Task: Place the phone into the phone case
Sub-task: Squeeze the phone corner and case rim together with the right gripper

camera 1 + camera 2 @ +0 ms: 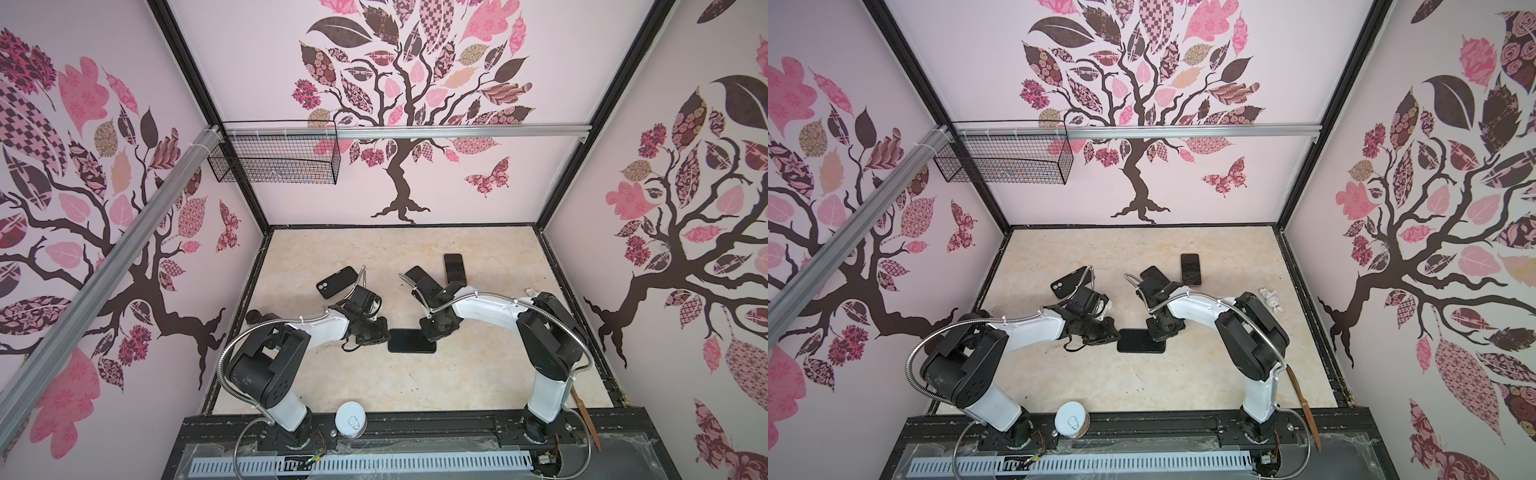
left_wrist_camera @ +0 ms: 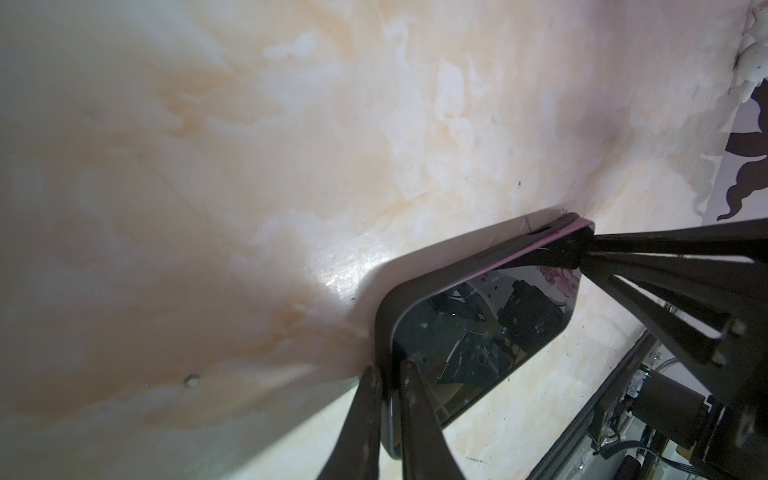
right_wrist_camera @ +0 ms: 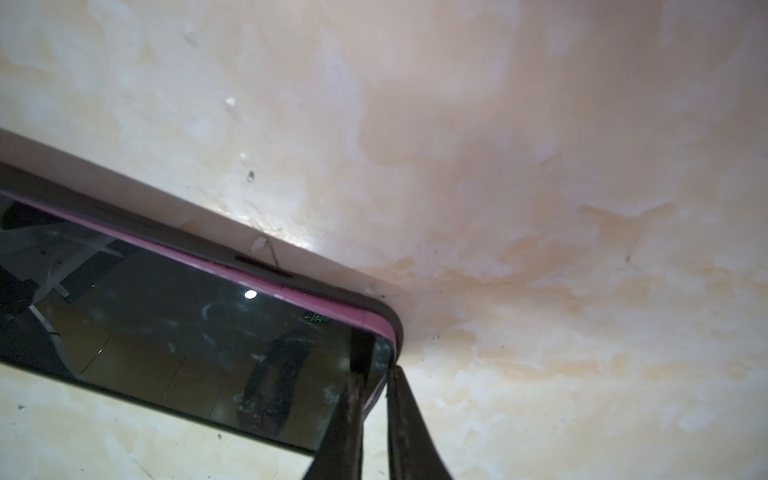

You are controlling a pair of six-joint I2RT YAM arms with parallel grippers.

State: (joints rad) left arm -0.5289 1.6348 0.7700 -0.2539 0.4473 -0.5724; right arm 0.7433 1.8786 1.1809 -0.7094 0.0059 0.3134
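Progress: the phone point(image 1: 412, 341) lies in the case point(image 2: 384, 316) at the middle of the table point(image 1: 374, 257), pink edge showing along its far side. Our left gripper point(image 2: 390, 386) and right gripper point(image 3: 380, 399) each clamp a short end of the case, so we'd press that far edge down evenly.

Blk phone point(image 3: 187, 332) w/ pink edge, dk-grey case point(image 3: 104, 212), cream marbled tabletop point(image 3: 540, 166)

Phone point(image 2: 490, 332) screen glossy glass; case point(image 2: 384, 316) matt blk plastic; tabletop point(image 2: 291, 145) smooth marble-look.
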